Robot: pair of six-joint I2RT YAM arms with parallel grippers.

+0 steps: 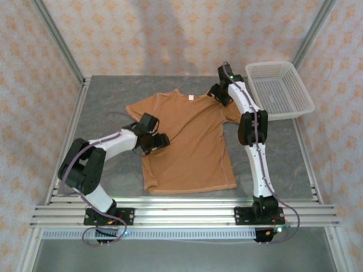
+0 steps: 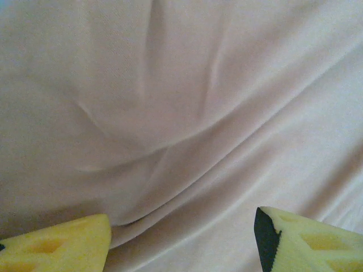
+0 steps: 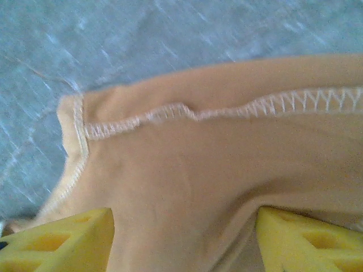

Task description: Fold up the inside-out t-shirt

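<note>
Desk (image 1: 113,90) carrying the inside-out t-shirt (image 1: 187,147), lying spread flat just near-left of the white basket (image 1: 270,63). Right hand (image 1: 217,93) hanging over the shoulder nearest the basket, fingers apart above the zigzag seam (image 3: 227,107), pinching nothing. Left hand (image 1: 156,133) hanging over the shirt's side farthest from the basket, fingers likewise apart. Judging: grasp being set up, first fold not yet begun; next calling for both hands closing on cloth edges.

You had a white mesh basket (image 1: 271,64) at the far right corner of your grey table (image 1: 108,96), aluminium rails (image 1: 181,212) along its near edge, and patterned walls (image 1: 170,34) around.
</note>
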